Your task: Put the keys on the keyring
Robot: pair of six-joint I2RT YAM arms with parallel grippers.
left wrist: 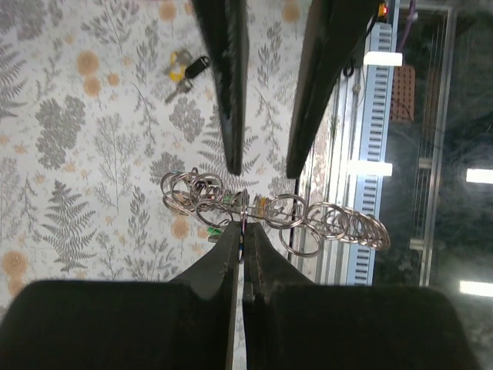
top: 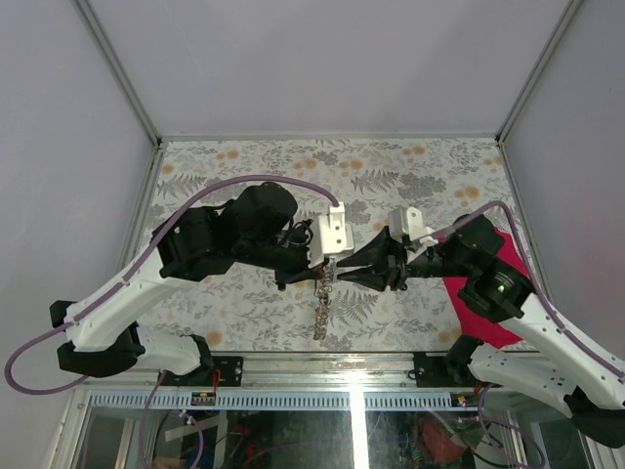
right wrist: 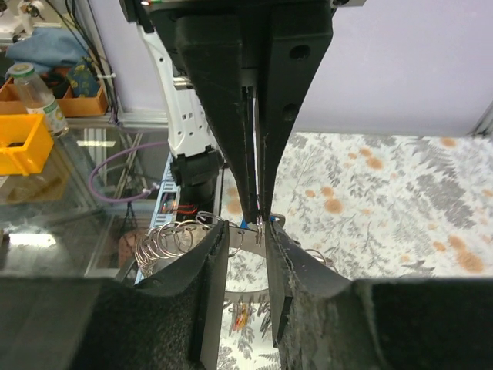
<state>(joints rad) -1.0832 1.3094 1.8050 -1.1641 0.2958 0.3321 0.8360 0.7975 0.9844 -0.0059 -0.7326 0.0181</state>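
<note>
Silvery keyring [left wrist: 231,202] pinched by closed left gripper [left wrist: 243,235].

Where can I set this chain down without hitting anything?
Free: the far strip of floral tablecloth, and the near patch between the left arm and the hanging silvery keyring chain. Crowded: the centre, where the left gripper and right gripper meet, and the right edge under the crimson cloth.

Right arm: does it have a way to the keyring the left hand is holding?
Probably yes. The left hand pinches the keyring in mid-air; the right hand, open, faces it close up with nothing between them.
</note>
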